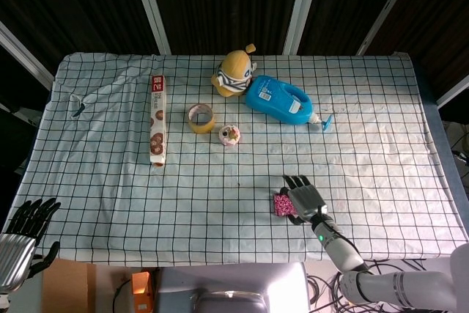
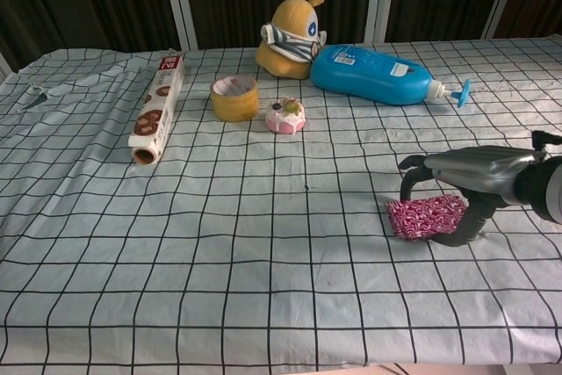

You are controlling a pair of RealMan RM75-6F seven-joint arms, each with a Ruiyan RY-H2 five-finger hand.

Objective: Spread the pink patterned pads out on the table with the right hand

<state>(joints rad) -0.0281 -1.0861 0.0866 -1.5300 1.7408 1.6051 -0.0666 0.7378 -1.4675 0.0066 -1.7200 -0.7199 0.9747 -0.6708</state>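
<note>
Gripping the pink patterned pads (image 2: 427,216) between thumb and curled fingers (image 2: 411,167) of the right hand (image 2: 465,173), near the checkered desk's (image 2: 263,243) front edge.

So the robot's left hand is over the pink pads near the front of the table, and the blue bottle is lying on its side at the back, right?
Not quite: it is the right hand over the pink pads, as the chest view shows. The left hand is off the table's corner in the head view. The blue bottle does lie on its side at the back.
</note>
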